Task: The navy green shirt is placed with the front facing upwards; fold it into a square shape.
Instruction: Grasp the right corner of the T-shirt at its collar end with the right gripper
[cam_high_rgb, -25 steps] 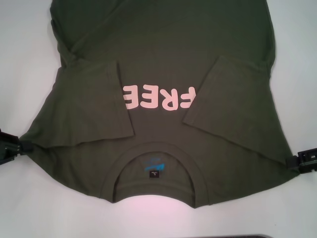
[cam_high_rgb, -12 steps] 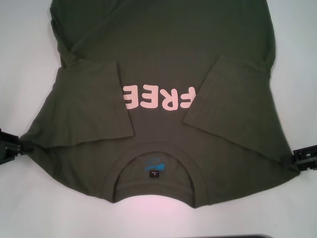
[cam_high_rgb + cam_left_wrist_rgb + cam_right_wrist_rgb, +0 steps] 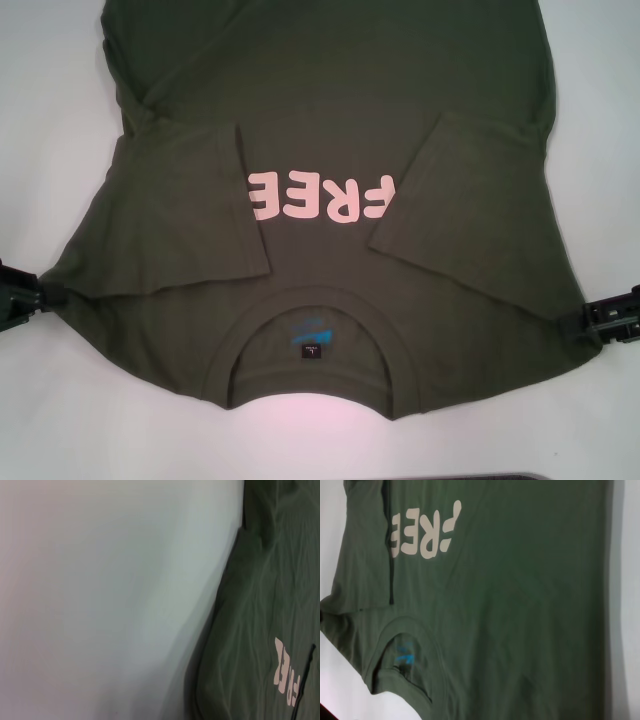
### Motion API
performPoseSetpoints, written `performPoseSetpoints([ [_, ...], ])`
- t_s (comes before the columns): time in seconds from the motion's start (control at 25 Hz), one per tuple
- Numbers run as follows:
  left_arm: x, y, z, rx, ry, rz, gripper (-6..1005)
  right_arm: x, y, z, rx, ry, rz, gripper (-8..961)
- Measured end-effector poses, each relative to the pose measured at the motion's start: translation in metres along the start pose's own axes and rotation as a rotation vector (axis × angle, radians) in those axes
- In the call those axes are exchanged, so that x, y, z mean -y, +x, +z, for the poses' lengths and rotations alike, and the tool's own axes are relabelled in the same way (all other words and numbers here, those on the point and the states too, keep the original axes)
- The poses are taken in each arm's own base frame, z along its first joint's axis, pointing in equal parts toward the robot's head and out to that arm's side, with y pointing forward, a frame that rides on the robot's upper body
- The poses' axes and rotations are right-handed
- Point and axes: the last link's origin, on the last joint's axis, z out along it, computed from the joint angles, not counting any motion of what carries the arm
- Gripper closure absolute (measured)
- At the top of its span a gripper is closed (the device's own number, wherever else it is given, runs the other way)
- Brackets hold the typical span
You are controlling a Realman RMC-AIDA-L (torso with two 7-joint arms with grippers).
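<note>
Sleeves folded in; my left gripper (image 3: pixel 40 294) clamps a shoulder edge of the navy green shirt (image 3: pixel 330 120), my right gripper is open at the other; the cloth lies between them. Once both hold it, I judge, they carry the collar end evenly toward the hem.

"FREE" on navy green shirt (image 3: pixel 330 120); label (image 3: pixel 313 350) seemingly unreadable

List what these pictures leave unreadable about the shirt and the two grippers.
- Dark olive-green cotton T-shirt: its hem is cut off by the head view's top edge.
- Small dark neck tag: print too small to read.
- Left gripper and right gripper: the head view's side edges cut them off; wrist views show neither.
</note>
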Motion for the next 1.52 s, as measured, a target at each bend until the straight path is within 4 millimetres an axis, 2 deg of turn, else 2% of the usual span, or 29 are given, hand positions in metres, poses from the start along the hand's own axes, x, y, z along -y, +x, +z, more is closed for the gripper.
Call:
performPoseSetpoints([
  [0.68, 0.0001, -0.0004, 0.0005, 0.002, -0.001, 0.002, 973, -0.0084, -0.0061, 0.0033, 0.032, -0.048, -0.024, 261],
  [1.52, -0.0003, -0.0010, 0.0013, -0.001, -0.007, 0.000, 972, -0.0084, -0.0056, 0.0079, 0.005, -0.034, -0.017, 299],
])
